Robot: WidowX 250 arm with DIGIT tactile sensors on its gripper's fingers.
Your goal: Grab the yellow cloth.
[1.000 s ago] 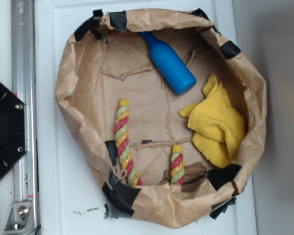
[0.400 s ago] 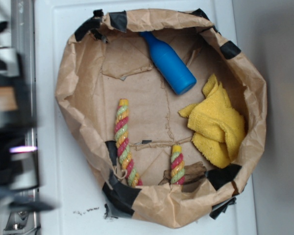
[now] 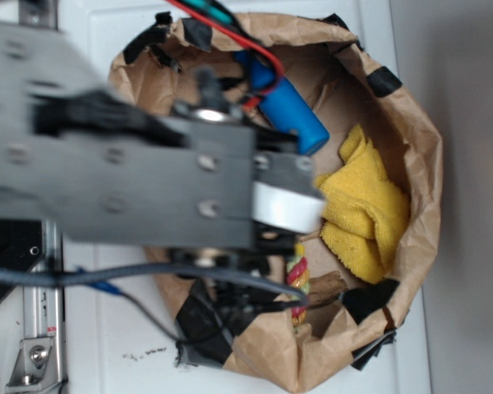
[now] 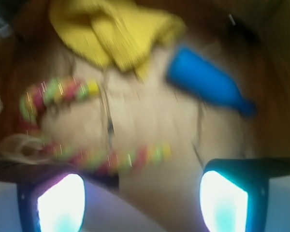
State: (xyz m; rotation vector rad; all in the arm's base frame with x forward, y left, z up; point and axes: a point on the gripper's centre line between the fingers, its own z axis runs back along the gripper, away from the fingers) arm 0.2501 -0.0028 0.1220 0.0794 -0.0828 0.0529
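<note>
The yellow cloth (image 3: 366,209) lies ungrasped by the paper bag's (image 3: 423,139) right wall; the fingers (image 4: 224,200) hover wide, well apart from it.

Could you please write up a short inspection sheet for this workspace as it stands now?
Surface: white tabletop carrying a brown paper bag patched with black tape.
Job's things: yellow cloth, crumpled in the bag by its wall, untouched.
Clutter: blue bottle lying on its side; one striped candy cane twisted red, yellow and green.
Grippers: gripper open, empty, fingers apart above the bag floor, short of the cloth; wrist view blurred.
Cables: red wire over the bag's rim; grey cable under the arm.
Surroundings: metal rail along the table's edge.
</note>
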